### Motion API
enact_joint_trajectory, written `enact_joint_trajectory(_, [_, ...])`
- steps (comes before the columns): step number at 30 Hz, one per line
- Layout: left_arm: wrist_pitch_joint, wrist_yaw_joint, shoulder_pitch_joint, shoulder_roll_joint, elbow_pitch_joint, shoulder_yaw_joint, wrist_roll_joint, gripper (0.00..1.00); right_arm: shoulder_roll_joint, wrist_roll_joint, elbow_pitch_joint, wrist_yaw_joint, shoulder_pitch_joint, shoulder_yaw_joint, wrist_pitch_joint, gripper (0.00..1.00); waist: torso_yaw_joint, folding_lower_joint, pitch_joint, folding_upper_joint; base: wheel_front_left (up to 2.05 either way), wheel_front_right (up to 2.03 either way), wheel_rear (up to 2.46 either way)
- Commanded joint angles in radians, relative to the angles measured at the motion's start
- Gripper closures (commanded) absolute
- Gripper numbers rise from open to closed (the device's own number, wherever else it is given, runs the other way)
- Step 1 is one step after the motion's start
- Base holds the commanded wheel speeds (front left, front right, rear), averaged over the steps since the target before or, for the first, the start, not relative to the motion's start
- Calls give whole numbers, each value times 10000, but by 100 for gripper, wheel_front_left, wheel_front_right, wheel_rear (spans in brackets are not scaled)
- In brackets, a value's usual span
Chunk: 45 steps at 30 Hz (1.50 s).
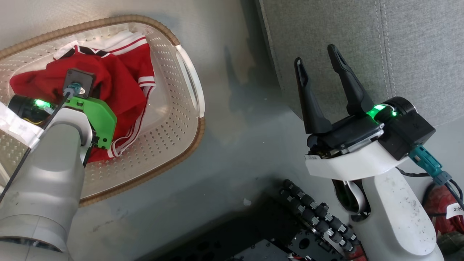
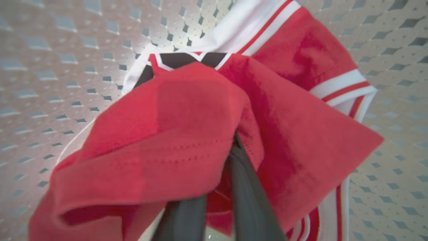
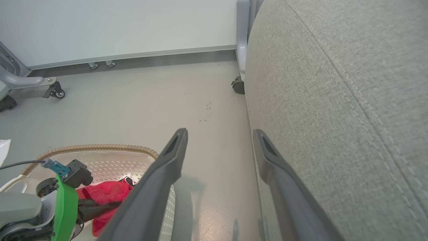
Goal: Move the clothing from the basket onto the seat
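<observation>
Left wrist view: left end effector (image 2: 219,187) pinching clothing (image 2: 187,134) edge, risking slipping out; head view: right end effector (image 1: 315,56), 3 o'clock, gaping.

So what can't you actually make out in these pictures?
Left tool: in the left wrist view its fingertips are buried under the clothing, so its grip is unclear.
Clothing: how many pieces there are; it is bunched in one heap.
Basket: in the head view its left end is cut off by the edge and covered by the left arm.
Seat: cut off by the head view's top and right edges.
</observation>
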Motion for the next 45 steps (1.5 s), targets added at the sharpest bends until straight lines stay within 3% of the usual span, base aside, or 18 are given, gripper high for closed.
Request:
enact_joint_trajectory(1, [-141,-16,-190,-39,32,-35,-63,100,2,26,30,-12,-194,-16,-32,0,73,-1,-65,0,0,0,0])
enact_joint_trajectory(11, [-784,3,850,-701,-525,-122,-247,100,-13,-184,417,-14,154,-235,-32,0,927,-1,-1892,0,0,0,0])
enact_joint_trajectory(21, [-763,242,3647,-1103,-3602,426,-406,100,-100,-444,1110,-14,1525,-292,-32,0,2026,-1,-5092,0,0,0,0])
enact_joint_trajectory(35, [-766,235,6748,-1471,-5962,872,6,100,-473,-482,1885,-12,3801,47,-32,0,2370,-1,-9079,0,0,0,0])
enact_joint_trajectory(45, [-766,291,7354,-1695,-8223,1126,350,100,-620,-531,1863,-12,4474,253,-32,0,2484,-1,-9998,0,0,0,0])
